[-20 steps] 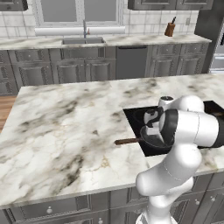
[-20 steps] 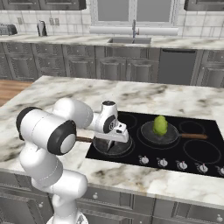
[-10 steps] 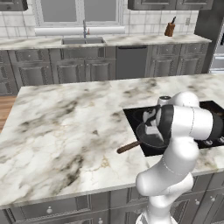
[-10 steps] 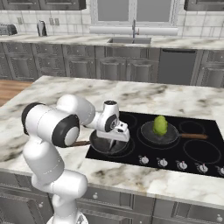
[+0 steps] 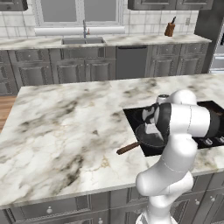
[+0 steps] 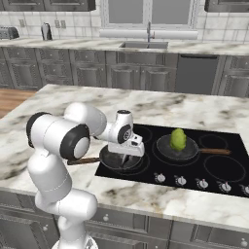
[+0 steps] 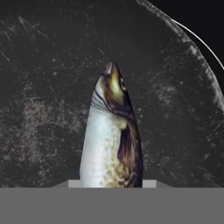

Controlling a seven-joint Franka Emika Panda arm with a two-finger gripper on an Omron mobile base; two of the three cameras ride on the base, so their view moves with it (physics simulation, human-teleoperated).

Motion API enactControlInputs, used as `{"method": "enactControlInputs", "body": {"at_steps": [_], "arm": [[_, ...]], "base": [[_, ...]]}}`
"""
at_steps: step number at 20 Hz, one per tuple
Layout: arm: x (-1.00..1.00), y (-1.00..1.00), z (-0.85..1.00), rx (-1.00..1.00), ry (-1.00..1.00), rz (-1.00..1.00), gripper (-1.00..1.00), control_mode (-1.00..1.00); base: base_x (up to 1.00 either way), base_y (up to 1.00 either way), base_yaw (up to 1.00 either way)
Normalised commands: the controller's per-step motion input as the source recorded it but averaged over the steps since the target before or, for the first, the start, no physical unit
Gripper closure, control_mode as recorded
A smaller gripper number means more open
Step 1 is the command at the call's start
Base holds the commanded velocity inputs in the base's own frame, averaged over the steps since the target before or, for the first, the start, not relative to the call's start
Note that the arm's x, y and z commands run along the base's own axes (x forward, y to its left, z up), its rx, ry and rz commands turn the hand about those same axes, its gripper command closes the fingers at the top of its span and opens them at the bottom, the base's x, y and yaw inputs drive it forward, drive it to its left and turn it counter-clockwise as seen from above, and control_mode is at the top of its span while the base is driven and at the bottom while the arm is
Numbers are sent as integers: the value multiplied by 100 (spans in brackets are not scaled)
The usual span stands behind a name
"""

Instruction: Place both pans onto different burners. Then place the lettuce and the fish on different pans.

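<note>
While both dark round frying pans with wooden handles sat on separate burner rings, the pale green lettuce head [image 6: 178,139] filled the far pan [image 6: 193,151]. My jaws [image 6: 124,157] gripped the slim silver-grey, dark-backed fish [image 7: 111,135] over the near pan [image 7: 43,109], nose toward twelve o'clock; only its release remained.

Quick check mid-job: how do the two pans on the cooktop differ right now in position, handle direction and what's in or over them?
The near pan sits on the cooktop's front-left burner, handle pointing left over the counter; the far pan sits further right, handle pointing right. The far pan carries the lettuce; over the near pan the gripper holds the fish, which hangs above the pan's floor. Both are round, dark, with brown wooden handles.
</note>
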Motion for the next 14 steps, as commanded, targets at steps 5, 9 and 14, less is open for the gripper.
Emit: {"method": "enactControlInputs", "body": {"at_steps": [5, 9, 14], "arm": [[0, 0, 0, 0, 5, 0, -100, -100], [0, 0, 0, 0, 5, 0, -100, -100], [0, 0, 3, 0, 6, 0, -100, -100]], "base": [[0, 0, 0], [0, 0, 0], [0, 0, 0]]}}
